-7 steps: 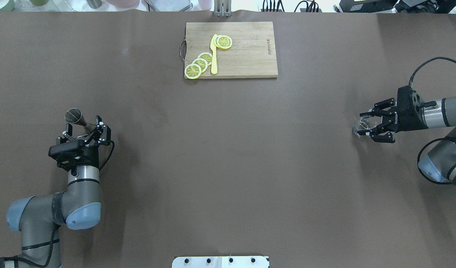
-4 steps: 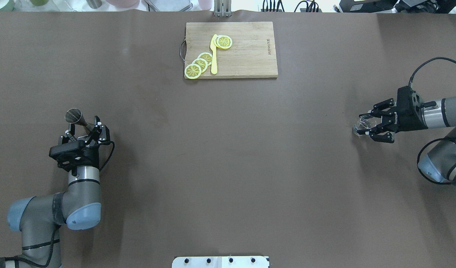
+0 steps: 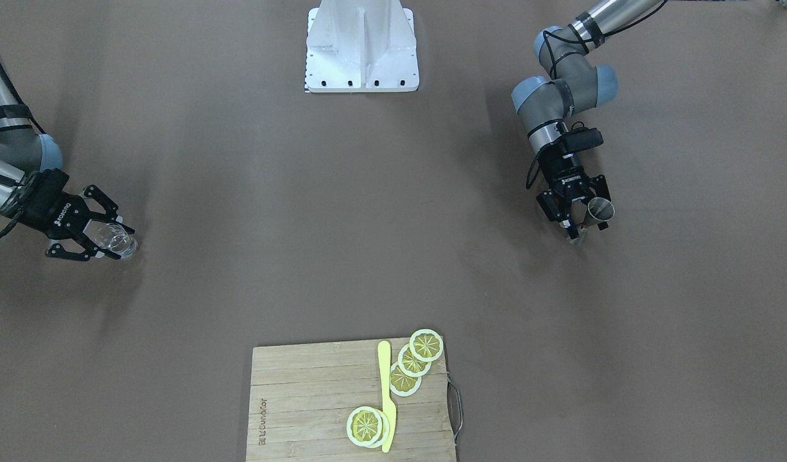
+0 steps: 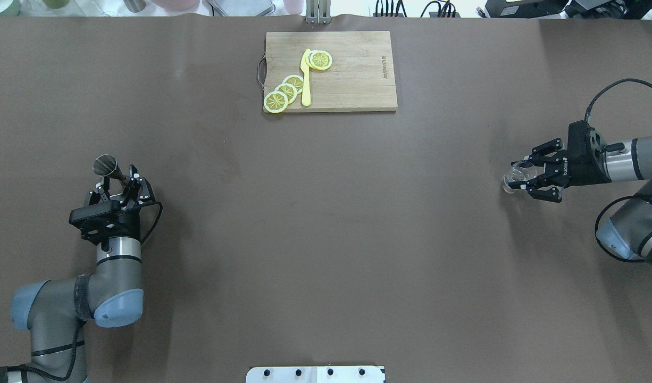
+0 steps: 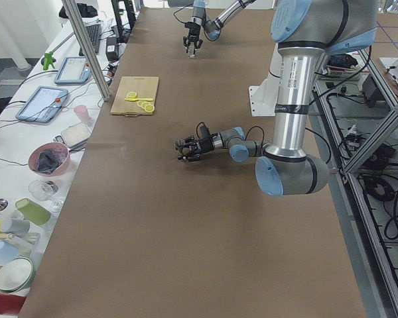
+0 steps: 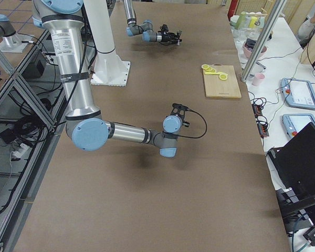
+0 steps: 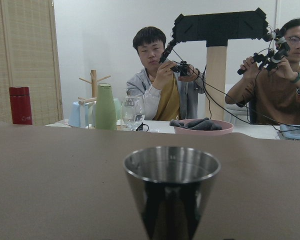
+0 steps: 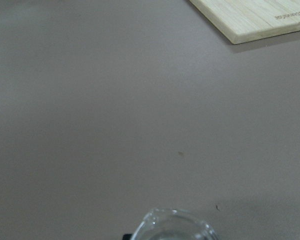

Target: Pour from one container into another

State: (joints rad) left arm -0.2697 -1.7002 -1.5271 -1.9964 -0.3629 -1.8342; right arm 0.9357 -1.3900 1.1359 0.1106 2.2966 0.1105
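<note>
Overhead exterior, glass: we see the right gripper point(image 4: 524, 178) pinching a small clear rounded drinking glass point(image 4: 513, 177).
Jigger: the left gripper point(image 4: 117, 181) clamps a grey steel hourglass-shaped jigger point(image 4: 109, 168).

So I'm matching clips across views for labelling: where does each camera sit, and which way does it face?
Front-facing: across the table, facing the base; left gripper on its right.
Overhead: behind the robot; jigger left, glass right.
Exterior left: table's end; left arm near.
Exterior right: opposite end; right arm near.
Left wrist: level, over the jigger's rim towards two people.
Right wrist: down over the glass rim.
Overhead and front-facing share the cutting board.
</note>
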